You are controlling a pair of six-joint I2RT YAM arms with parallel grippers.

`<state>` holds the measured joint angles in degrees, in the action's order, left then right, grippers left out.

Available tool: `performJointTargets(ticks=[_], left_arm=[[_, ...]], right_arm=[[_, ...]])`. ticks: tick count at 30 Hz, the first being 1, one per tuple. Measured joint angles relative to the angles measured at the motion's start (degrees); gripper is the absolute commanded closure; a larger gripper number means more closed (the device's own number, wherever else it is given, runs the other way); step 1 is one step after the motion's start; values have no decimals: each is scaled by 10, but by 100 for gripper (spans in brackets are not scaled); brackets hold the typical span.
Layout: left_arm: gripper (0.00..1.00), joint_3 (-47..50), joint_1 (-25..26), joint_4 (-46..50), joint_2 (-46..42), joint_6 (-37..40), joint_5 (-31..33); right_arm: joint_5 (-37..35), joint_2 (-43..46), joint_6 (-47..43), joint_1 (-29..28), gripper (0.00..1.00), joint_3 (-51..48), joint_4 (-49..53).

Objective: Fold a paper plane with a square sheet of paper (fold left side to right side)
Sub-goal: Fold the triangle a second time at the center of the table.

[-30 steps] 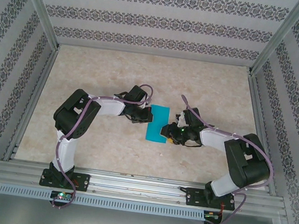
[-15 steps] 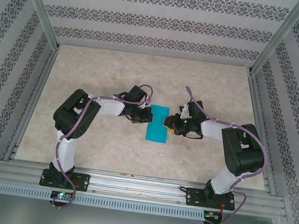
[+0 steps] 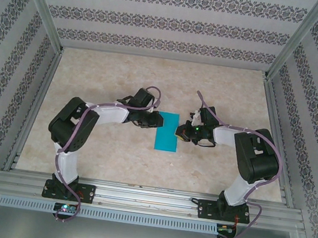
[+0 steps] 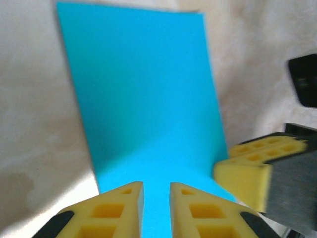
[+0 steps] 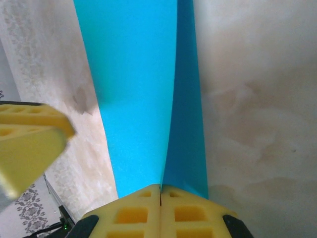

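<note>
At left, left gripper [image 4: 157, 191] barely parted above square sheet of paper [image 4: 148, 99], already doubled at centre of table [image 3: 100, 158], grasping nothing, probably to press the crease; at right, right gripper [image 5: 160, 191] pinched shut on its stacked free edges, presumably for alignment.

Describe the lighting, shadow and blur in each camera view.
Top external view: even light, sharp, no glare on the thin teal-blue folded paper sheet. Left wrist view: soft shadow over the sheet's middle and far part and the beige marbled table beside it; the right gripper looks smeared. Right wrist view: the left gripper is heavily blurred, the sheet crisp.
</note>
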<state>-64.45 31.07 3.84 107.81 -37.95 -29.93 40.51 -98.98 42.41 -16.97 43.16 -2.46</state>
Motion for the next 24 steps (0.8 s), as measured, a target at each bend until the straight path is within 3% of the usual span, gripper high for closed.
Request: performJointTargets(ticks=[6,12,18,24], left_arm=[[56,29,19,4,-89,69,17],[43,48,137,46,-155,180,75],[33,40,241,106,-147,266,184],[28,-12,279,146,-80,317,289]], right_arm=[[12,19,23,0,100,-1,7],[23,26,44,3,100,-4,10],[24,26,55,4,100,-6,15],[24,26,57,4,100,-6,16]])
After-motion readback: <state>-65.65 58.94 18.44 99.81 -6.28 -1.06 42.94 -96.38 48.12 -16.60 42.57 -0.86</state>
